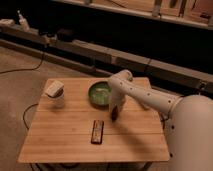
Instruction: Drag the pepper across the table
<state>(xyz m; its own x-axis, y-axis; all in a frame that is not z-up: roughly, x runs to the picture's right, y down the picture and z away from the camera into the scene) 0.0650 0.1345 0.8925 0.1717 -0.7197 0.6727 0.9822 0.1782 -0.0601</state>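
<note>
Gripper [117, 109] is down at table [60, 142] centre-right, just in front of green bowl [99, 94]; pepper [114, 117] sits at its tip, partly hidden; grip state can't tell; dark block [97, 132] nearby.

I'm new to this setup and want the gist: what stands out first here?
The white arm reaches in from the right, its gripper low over the light-wood table beside the green bowl. A dark flat block lies nearer the front edge, and a white cup stands at the left.
</note>
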